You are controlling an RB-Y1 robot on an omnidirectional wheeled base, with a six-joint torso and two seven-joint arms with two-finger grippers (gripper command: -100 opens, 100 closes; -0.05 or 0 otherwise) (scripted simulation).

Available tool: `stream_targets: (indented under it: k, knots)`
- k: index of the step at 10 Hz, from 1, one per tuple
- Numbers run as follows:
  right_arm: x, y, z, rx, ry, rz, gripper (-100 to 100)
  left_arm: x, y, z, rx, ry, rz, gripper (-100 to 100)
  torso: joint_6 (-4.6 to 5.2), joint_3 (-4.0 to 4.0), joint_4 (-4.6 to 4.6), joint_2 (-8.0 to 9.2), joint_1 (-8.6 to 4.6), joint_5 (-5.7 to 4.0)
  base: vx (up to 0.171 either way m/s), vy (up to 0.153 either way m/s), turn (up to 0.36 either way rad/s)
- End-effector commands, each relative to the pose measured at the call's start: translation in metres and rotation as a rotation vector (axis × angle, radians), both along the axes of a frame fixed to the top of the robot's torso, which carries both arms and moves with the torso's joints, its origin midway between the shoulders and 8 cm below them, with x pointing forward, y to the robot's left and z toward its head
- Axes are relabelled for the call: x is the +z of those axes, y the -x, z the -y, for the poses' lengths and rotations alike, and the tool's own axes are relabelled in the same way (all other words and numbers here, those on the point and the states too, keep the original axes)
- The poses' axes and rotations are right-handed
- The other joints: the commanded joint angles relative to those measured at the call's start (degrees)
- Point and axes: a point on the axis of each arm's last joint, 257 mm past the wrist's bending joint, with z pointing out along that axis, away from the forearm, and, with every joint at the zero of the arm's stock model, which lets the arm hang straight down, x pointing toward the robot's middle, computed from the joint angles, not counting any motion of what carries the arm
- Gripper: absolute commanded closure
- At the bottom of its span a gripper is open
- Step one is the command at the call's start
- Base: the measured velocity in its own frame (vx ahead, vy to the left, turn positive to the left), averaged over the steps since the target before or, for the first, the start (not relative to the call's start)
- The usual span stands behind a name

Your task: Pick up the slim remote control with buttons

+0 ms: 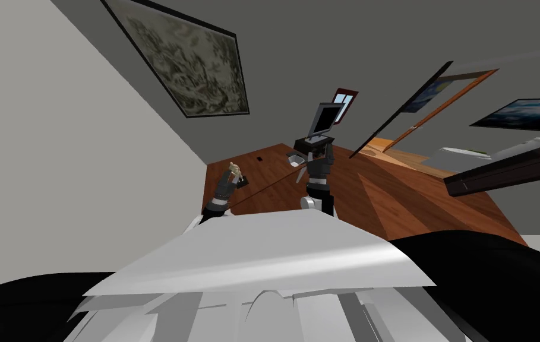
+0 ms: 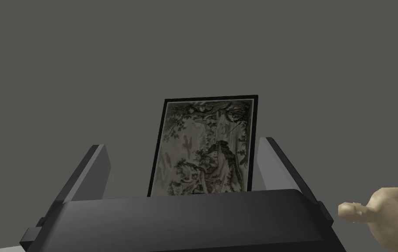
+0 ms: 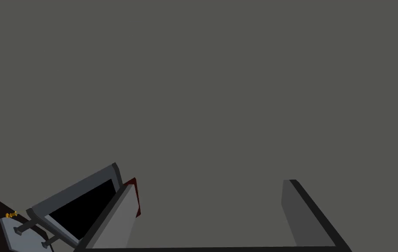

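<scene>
Both grippers aim at the wall, away from the bench [image 1: 381, 202]

Left gripper [image 2: 182, 144] and right gripper [image 3: 207, 183] hold their fingers wide and empty. A small dark slab, perhaps the remote control [image 1: 261, 159], lies on the bench. Reaching for it, the left arm may knock the beige figurine [image 2: 386, 214].

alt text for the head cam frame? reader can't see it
A wooden desk against grey walls, with a monitor on a dark stand at the back. The left arm's claw hovers beside a small beige figurine near the desk's left edge; the right arm rises in front of the monitor. A small dark flat object lies beyond the figurine.
</scene>
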Motion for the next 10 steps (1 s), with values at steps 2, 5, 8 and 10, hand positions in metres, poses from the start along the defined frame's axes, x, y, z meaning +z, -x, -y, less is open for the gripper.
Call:
stream_targets:
  k: [2, 5, 8, 10]
  knots:
    - [0.000, 0.000, 0.000, 0.000, 0.000, 0.000, 0, -0.027, 0.007, 0.012, -0.082, 0.013, -0.089, -100, -0.04, 0.00, 0.00, 0.00, 0.05, 0.01, 0.012, -0.035, -0.192]
    - [0.000, 0.000, 0.000, 0.000, 0.000, 0.000, 0, -0.049, 0.013, 0.019, -0.146, 0.038, -0.172, -100, 0.00, -0.03, -0.01, -0.05, 0.08, 0.01, 0.019, -0.025, -0.178]
    - [0.000, 0.000, 0.000, 0.000, 0.000, 0.000, 0, -0.098, 0.030, 0.030, -0.231, 0.041, -0.324, -100, -0.06, -0.01, 0.00, -0.01, 0.11, 0.02, 0.016, -0.025, -0.217]
    - [0.000, 0.000, 0.000, 0.000, 0.000, 0.000, 0, -0.126, 0.042, 0.032, -0.272, 0.045, -0.416, -100, -0.06, -0.01, 0.00, -0.02, 0.13, 0.02, 0.018, -0.013, -0.228]
